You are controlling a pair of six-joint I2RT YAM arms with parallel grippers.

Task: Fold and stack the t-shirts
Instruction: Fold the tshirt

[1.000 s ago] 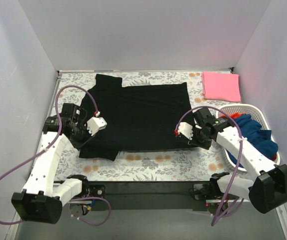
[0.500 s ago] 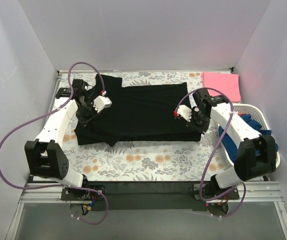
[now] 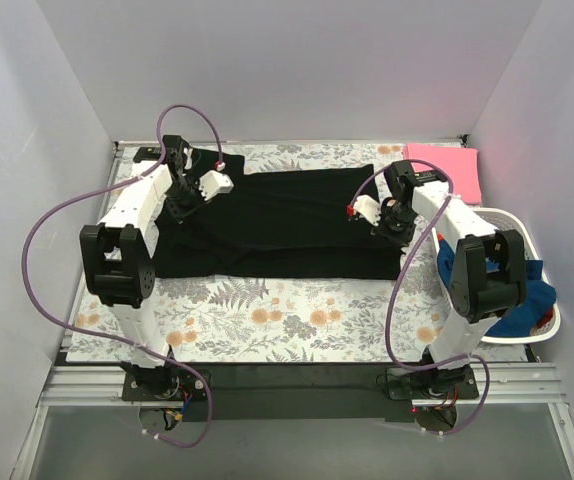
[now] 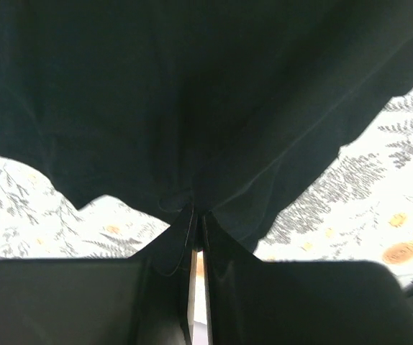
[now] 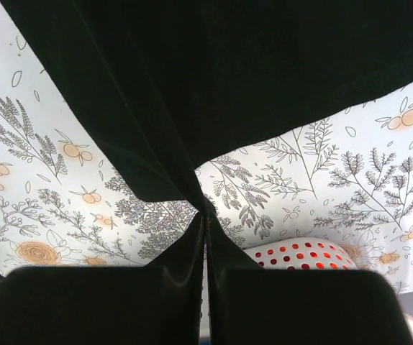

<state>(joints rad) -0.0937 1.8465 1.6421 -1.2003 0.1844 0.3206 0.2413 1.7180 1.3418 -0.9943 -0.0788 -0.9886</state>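
Observation:
A large black t-shirt [image 3: 277,225] lies across the floral table cover as a wide band. My left gripper [image 3: 181,207] is shut on its left part, where black cloth bunches between the fingertips in the left wrist view [image 4: 198,214]. My right gripper [image 3: 394,227] is shut on the shirt's right edge, and a taut corner runs into the closed jaws in the right wrist view [image 5: 205,214]. A folded pink t-shirt [image 3: 455,170] lies at the far right corner. A blue t-shirt [image 3: 515,290] and a bit of red cloth [image 3: 545,319] sit in the basket.
A white slotted basket [image 3: 550,320] stands at the right edge of the table, also showing in the right wrist view [image 5: 300,255]. The floral cover [image 3: 297,315] is bare in front of the black shirt. Grey walls close in the left, back and right sides.
Both arms have swung away from the near edge toward the back, carrying the black shirt's near part with them. The shirt now covers a narrower band of the table.

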